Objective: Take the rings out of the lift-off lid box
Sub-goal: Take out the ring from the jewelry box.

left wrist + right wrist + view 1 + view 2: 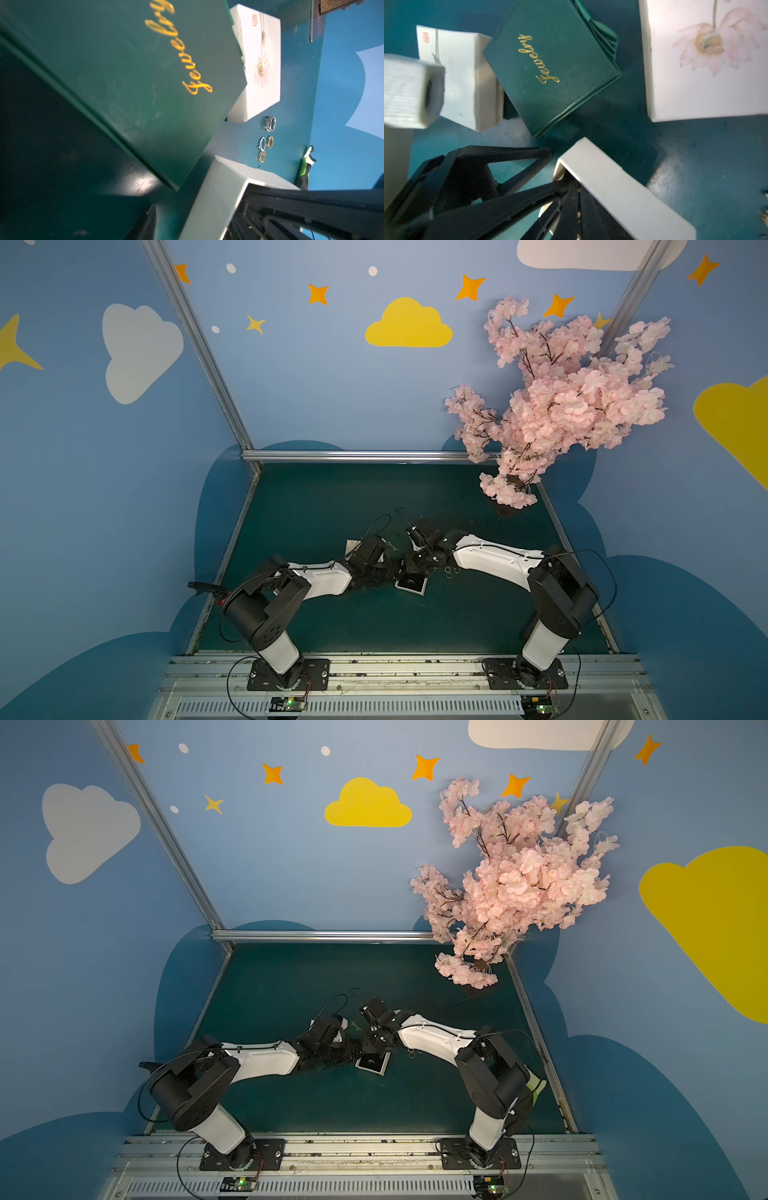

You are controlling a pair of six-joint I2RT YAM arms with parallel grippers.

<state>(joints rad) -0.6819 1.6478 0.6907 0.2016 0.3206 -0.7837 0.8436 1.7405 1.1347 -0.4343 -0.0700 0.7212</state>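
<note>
1. Where the two arms meet, the right gripper (pixel 570 187) has its fingers pressed tight together. The tips point down into a corner of the open white box (pixel 612 182). I cannot tell if they pinch anything.
2. The left gripper (pixel 392 576) sits at that box's edge. I cannot tell how wide its fingers are.
3. The left arm (pixel 316 576) and right arm (pixel 494 558) stretch low over the green mat (pixel 332 510).
4. Four rings (pixel 269 123) lie on the mat, just beside the box.
</note>
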